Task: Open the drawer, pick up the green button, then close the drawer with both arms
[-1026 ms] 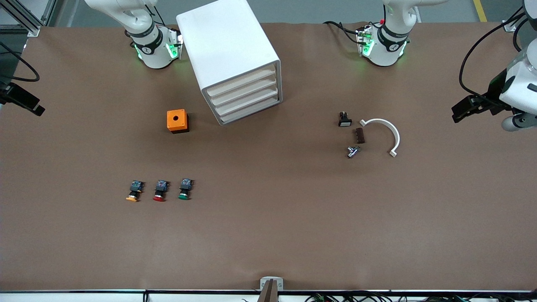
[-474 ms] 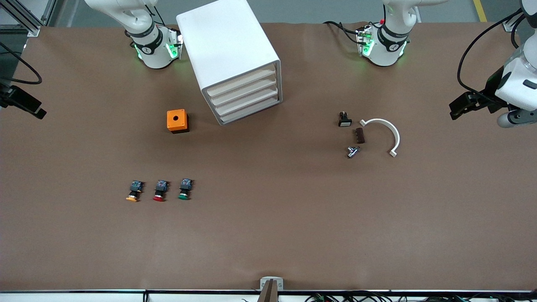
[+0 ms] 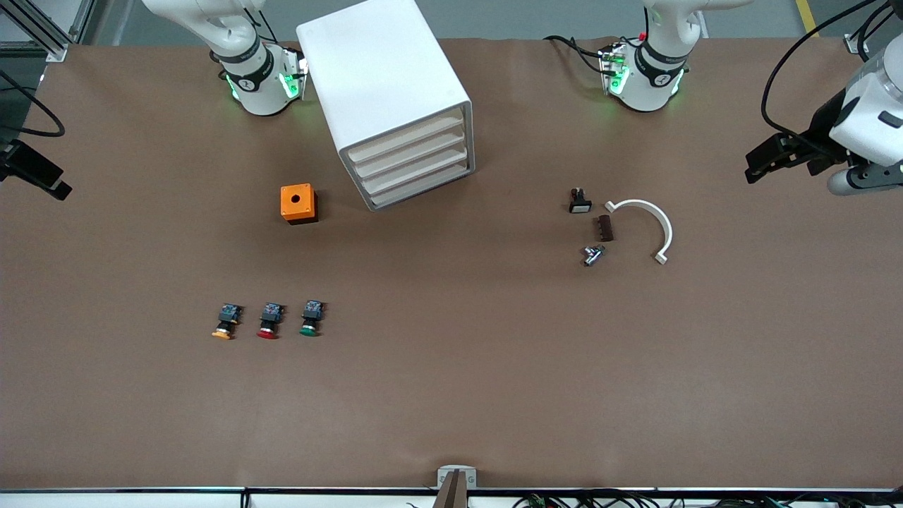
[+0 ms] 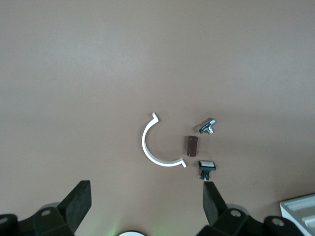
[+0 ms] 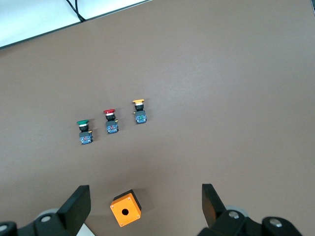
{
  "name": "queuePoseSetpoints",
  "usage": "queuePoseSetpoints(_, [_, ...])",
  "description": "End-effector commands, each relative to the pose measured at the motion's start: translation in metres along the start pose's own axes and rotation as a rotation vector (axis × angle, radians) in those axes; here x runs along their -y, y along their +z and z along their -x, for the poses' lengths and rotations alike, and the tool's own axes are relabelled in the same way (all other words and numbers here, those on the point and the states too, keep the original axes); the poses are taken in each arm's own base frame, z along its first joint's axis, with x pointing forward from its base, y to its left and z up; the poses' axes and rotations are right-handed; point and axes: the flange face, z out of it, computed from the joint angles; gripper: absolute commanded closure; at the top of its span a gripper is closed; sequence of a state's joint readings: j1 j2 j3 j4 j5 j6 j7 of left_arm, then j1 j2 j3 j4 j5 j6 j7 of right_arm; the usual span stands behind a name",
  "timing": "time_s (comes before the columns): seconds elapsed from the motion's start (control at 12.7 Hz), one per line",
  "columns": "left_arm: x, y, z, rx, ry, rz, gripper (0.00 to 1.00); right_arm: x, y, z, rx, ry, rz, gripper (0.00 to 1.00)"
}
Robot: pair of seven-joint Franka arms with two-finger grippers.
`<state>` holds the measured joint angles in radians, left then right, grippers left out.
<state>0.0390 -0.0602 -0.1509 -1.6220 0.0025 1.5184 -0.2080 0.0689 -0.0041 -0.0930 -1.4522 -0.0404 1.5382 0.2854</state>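
Brown matte worktop [image 3: 451, 395], seen from the high front camera; clock directions take twelve o'clock as pointing toward the robots' bases.

A boxy white cabinet [image 3: 381, 85] stands at twelve o'clock of the worktop's centre. Its front is turned toward about five o'clock. Its four shallow drawers with cream front panels [image 3: 413, 159] are all pushed in. They look alike, so the drawer of the task cannot be singled out.

An orange cube-shaped box with a round hole in its top [image 3: 298, 203] sits at eight o'clock of the cabinet.

At six o'clock of that box lies the green-capped push-button with a black-and-bluish body [image 3: 310, 319], on its side on the open worktop, cap toward the front camera. The red-capped push-button [image 3: 269, 321] lies at its nine o'clock and the yellow-capped push-button [image 3: 225, 322] lies further along the same line. The three are apart from one another.

At four o'clock of the cabinet, well apart from it, is a loose group:
- a white plastic half-ring [image 3: 652, 222]
- a small brown block [image 3: 605, 228]
- a silvery metal fitting [image 3: 593, 255]
- a small black switch with a white face [image 3: 579, 201]

The left gripper [image 4: 146, 204] hangs over the left arm's end of the worktop, its fingers [image 4: 78, 204] wide apart and holding nothing. The right gripper [image 5: 144, 204] hangs at the right arm's end, its fingers [image 5: 76, 204] likewise spread and empty.

The marks on the bases' black bands are too small to read.
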Motion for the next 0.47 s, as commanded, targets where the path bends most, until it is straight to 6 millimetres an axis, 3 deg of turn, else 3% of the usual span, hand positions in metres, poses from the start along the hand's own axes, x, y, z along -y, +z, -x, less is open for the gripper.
queuePoseSetpoints(0.0, [-0.0029, -0.0162, 0.0173, 0.004, 0.067, 0.004, 0.0, -0.0015, -0.0032, 0.0011, 0.006, -0.004, -0.006, 0.0])
queuePoseSetpoints(0.39, [0.001, -0.022, 0.0228, 0.001, 0.114, 0.001, 0.0, 0.0048, -0.0107, 0.0047, -0.008, -0.007, -0.013, 0.0])
